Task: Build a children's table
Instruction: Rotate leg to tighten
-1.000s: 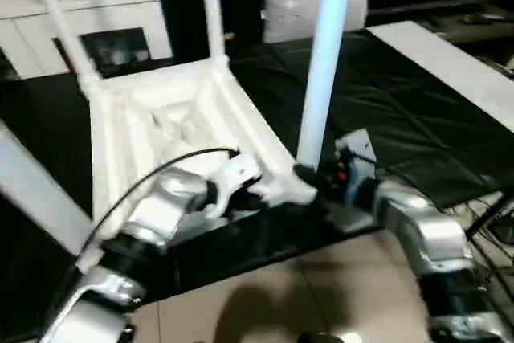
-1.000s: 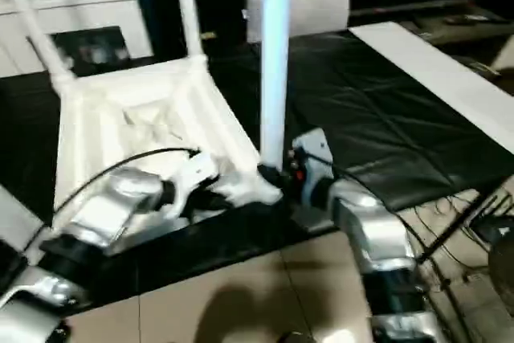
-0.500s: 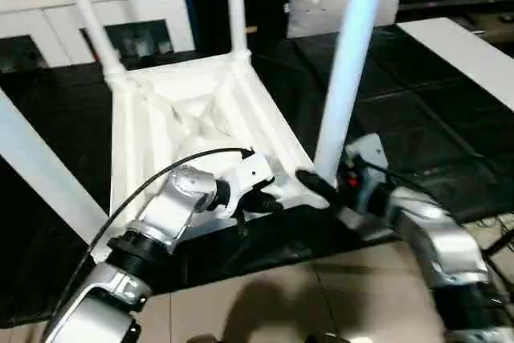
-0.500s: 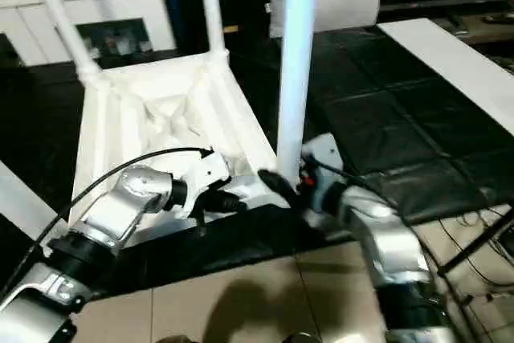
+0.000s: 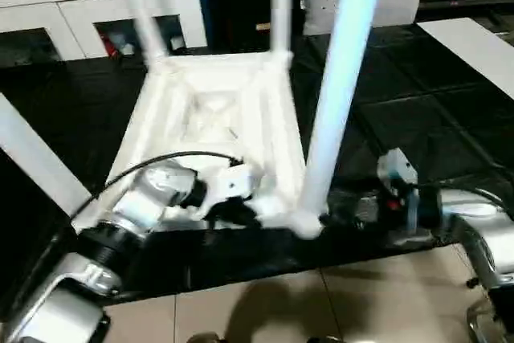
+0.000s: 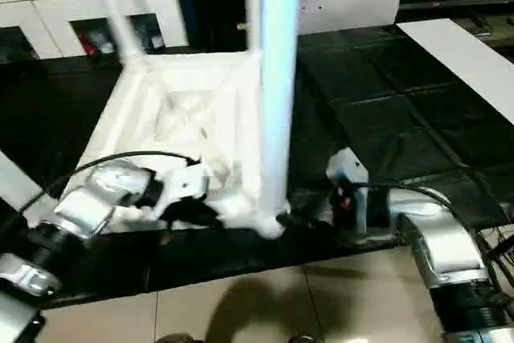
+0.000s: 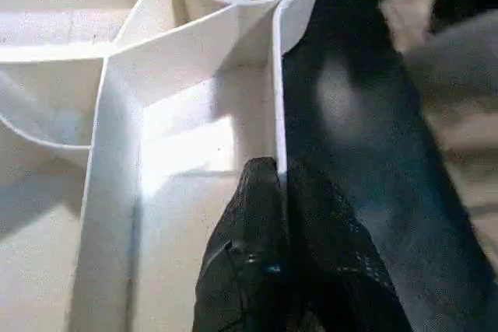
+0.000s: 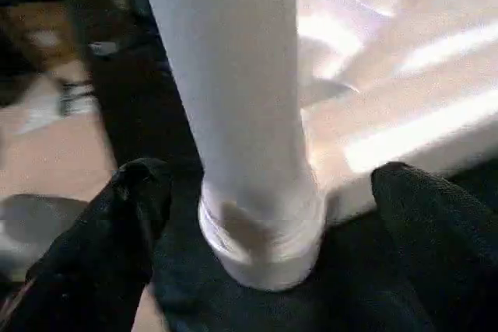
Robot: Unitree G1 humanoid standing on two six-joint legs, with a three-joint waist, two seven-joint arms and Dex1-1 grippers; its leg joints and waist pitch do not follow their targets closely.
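I've got the tabletop lying upside down on the black mat, ribbed side up, legs standing out of its corner sockets. My left gripper is pinched shut on the thin near rim of the tabletop, one finger either side of the wall. My right gripper is spread wide, its two fingers standing clear on both sides of the near-right leg at its base, holding nothing.
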